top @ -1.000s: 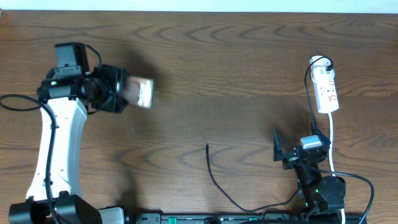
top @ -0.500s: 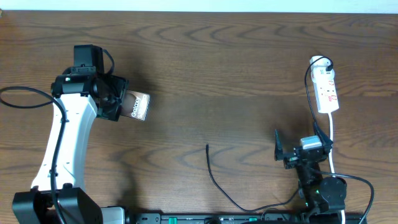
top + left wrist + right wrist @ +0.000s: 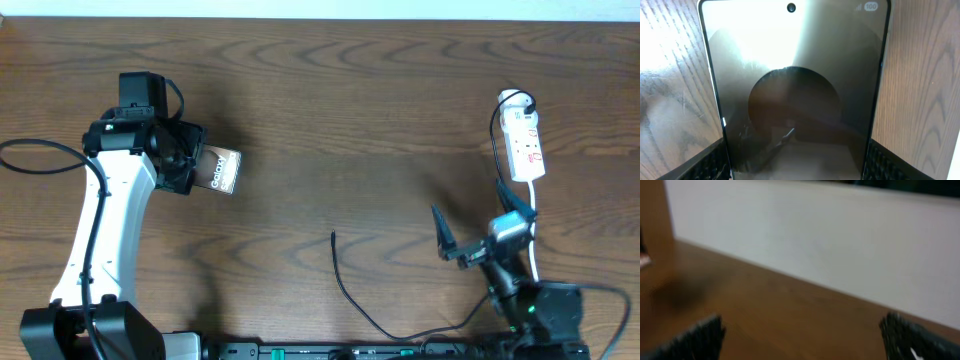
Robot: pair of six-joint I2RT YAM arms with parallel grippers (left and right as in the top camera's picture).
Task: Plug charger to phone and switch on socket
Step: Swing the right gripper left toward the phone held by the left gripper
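Observation:
In the overhead view my left gripper (image 3: 199, 168) is shut on one end of the phone (image 3: 222, 171), which shows white "Galaxy" lettering at the left of the table. The left wrist view is filled by the phone's glossy screen (image 3: 795, 85), clamped between my black pads (image 3: 710, 165). The charger (image 3: 350, 295), a thin black cable, lies near the front middle, its free tip (image 3: 333, 236) pointing away. The white socket (image 3: 526, 143) lies at the far right. My right gripper (image 3: 478, 228) hangs open and tilted below the socket, nothing between its fingers (image 3: 700, 336).
The socket's white cord (image 3: 534, 225) runs toward the front past my right arm, and a black plug (image 3: 517, 101) sits at its far end. A pale wall (image 3: 815, 240) borders the wooden table (image 3: 330, 110) at the back.
My left gripper moved slightly toward the front with the phone and turned it so the lettering shows, then held still. My right gripper has tipped up and risen.

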